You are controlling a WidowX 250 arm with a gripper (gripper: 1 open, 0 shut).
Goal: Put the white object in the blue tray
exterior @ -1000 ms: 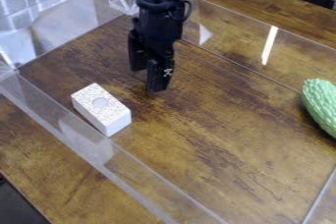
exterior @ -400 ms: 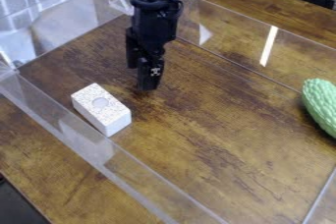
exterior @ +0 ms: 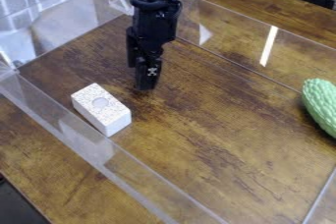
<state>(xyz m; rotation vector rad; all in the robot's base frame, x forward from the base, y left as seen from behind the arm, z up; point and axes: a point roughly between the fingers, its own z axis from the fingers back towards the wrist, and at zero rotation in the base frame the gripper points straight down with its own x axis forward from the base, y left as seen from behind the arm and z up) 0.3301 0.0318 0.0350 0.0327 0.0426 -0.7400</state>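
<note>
**Block on the table, gripper empty above the wood**

Nearest the camera, the white block point(exterior: 101, 108) lies flat on the dark wooden table point(exterior: 210, 140), toward its left front edge, speckled top up; behind it and apart from it, the black gripper point(exterior: 144, 79) points straight down just above the wood, its jaws spread wide with nothing between them; far right, well apart from both, a green bumpy object point(exterior: 320, 105) rests at the table's edge.
</note>
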